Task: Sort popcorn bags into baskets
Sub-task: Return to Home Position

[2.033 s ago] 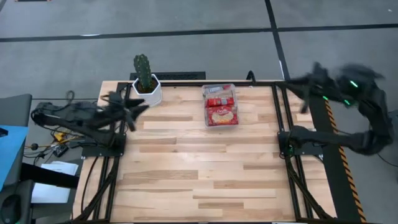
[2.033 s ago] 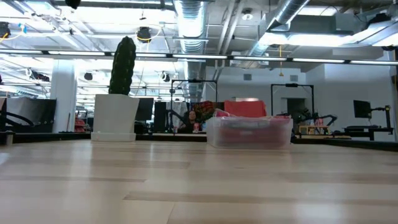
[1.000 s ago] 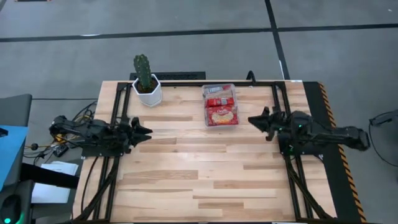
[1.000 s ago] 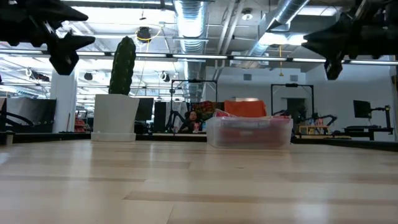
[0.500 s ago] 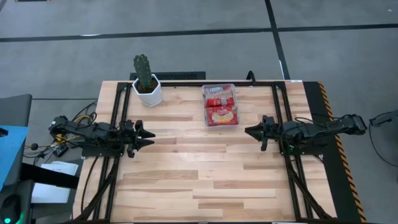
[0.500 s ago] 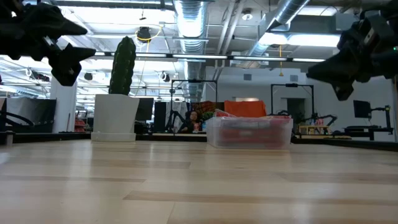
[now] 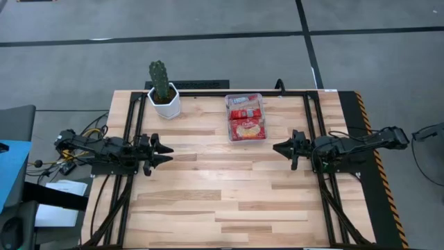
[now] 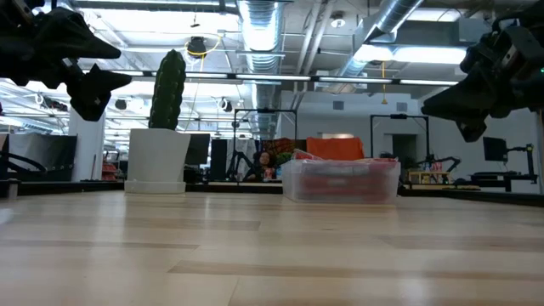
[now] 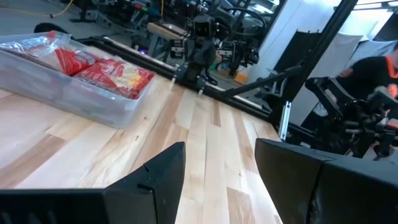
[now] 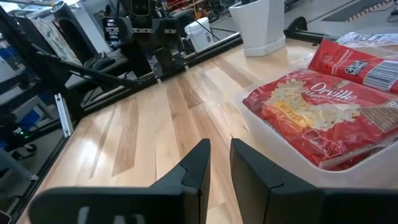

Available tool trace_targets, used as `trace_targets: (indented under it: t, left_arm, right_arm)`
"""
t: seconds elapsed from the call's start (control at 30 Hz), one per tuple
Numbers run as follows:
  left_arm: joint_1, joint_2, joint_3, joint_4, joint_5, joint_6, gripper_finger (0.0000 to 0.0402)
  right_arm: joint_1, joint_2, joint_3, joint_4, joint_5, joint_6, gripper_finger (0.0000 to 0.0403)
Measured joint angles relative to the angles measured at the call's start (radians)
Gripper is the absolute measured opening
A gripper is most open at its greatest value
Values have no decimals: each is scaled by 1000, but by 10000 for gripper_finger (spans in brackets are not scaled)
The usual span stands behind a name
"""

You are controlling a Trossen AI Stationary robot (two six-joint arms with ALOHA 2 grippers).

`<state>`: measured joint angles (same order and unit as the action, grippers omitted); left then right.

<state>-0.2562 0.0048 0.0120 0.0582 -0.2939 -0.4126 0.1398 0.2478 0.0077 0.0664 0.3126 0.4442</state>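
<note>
The clear basket stands on the table's far middle part and holds several red popcorn bags, one with a yellow popcorn picture. The low view shows the basket resting flat on the wood. No bag lies on the bare table. My left gripper hovers over the table's left side, pointing right, its fingers about half open. My right gripper hovers just right of the basket, pointing left; its fingers stand a narrow gap apart. Both are above the table and hold nothing.
A cactus in a white pot stands at the far left corner. Black rails run along both sides of the table. Bare wood fills the middle and near half. A person shows in the room beyond the table.
Both arms have swung in from the table's sides and settled. My right gripper has come a little toward the near edge and lower while moving left toward the table's middle. My left gripper has shifted slightly toward the near edge. Both have kept still for the last half second.
</note>
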Motion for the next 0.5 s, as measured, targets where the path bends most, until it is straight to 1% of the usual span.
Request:
trace_targets:
  t: [0.5]
  left_arm:
    - [0,0,0,0,0,-2,185]
  right_arm:
    - [0,0,-1,-6,0,0,87]
